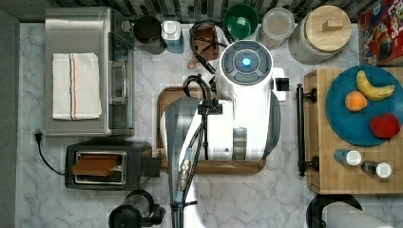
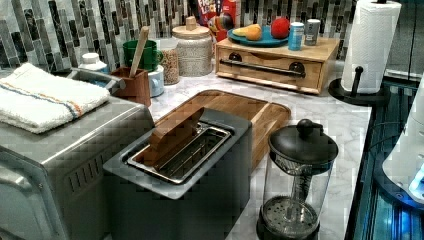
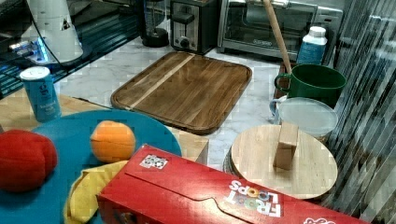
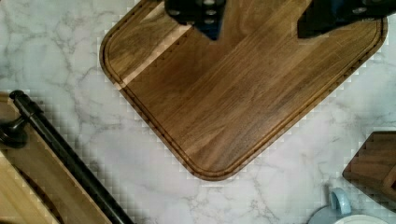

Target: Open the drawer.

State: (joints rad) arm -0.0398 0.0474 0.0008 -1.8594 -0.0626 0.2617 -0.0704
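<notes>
End effector [image 4: 259, 21], fingers spread, hangs above the walnut tray [image 4: 233, 93], apart from the drawer [image 4: 28, 186] handle [image 4: 70, 161].

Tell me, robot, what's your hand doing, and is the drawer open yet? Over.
Hand open, empty, above the walnut tray. Drawer shut, black handle untouched. Nothing blocking the handle.

Marble worktop [image 1: 285, 199], white with grey veins. Dark walnut tray [image 3: 184, 88] with rounded corners, flat at the middle. Stainless toaster oven [image 1: 88, 71] at the top view's left, folded white towel [image 1: 76, 85] with a coloured stripe on its roof. Black toaster [image 2: 190, 165] just beside, a brown slice upright in its slot. Glass French press [image 2: 297, 185] near the toaster. Teal plate [image 1: 363, 102] bearing banana [image 1: 373, 88], orange [image 1: 355, 101] and red fruit [image 1: 384, 126]. Green mug [image 3: 313, 81], red cereal box [image 3: 210, 193], paper towel roll [image 2: 371, 45].
</notes>
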